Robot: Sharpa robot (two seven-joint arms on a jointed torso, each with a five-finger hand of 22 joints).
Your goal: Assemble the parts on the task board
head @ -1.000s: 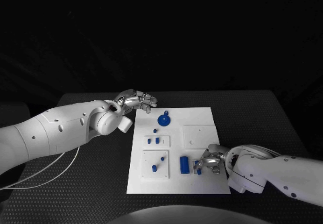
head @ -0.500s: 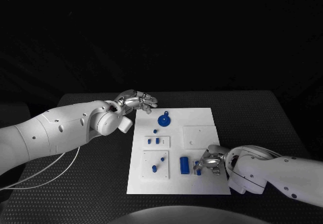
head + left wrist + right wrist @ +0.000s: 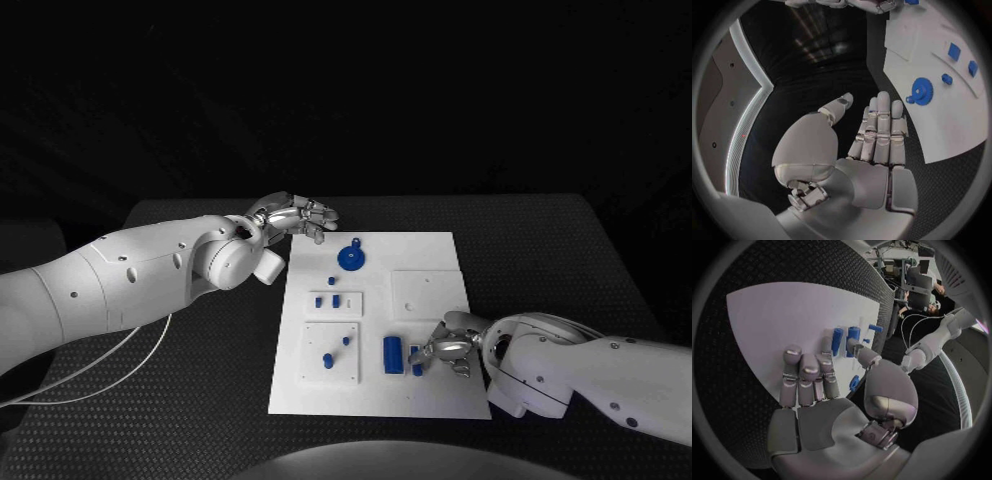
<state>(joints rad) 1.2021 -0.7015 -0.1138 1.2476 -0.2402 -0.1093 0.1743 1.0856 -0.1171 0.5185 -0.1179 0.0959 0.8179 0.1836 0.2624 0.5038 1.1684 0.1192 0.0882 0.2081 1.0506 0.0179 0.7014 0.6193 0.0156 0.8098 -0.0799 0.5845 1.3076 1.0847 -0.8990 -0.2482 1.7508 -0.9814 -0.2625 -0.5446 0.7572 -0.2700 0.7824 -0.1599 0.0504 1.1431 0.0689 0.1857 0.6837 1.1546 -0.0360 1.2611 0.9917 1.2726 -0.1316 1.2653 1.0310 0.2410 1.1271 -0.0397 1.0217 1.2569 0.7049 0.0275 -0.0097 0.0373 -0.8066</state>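
The white task board (image 3: 426, 265) lies in the middle of the black table. A blue gear (image 3: 351, 258) sits near its far end, and small blue parts (image 3: 335, 300) lie on raised plates further in. My right hand (image 3: 450, 345) hovers over the board's near right, fingers stretched out and holding nothing. Its fingertips are beside a small blue part (image 3: 420, 358) and a long blue part (image 3: 392, 353). In the right wrist view the thumb of this hand (image 3: 817, 385) reaches toward those blue parts (image 3: 853, 334). My left hand (image 3: 296, 215) hovers open off the board's far left corner, near the gear (image 3: 922, 91).
A square white plate (image 3: 427, 290) on the board's right side carries no blue parts. A white cable (image 3: 101, 365) trails over the table under my left arm. Black table surface surrounds the board (image 3: 954, 115) on all sides.
My right hand has edged slightly toward the long blue part, and the small part by its fingertips shifted a little with it. The left hand has not moved.
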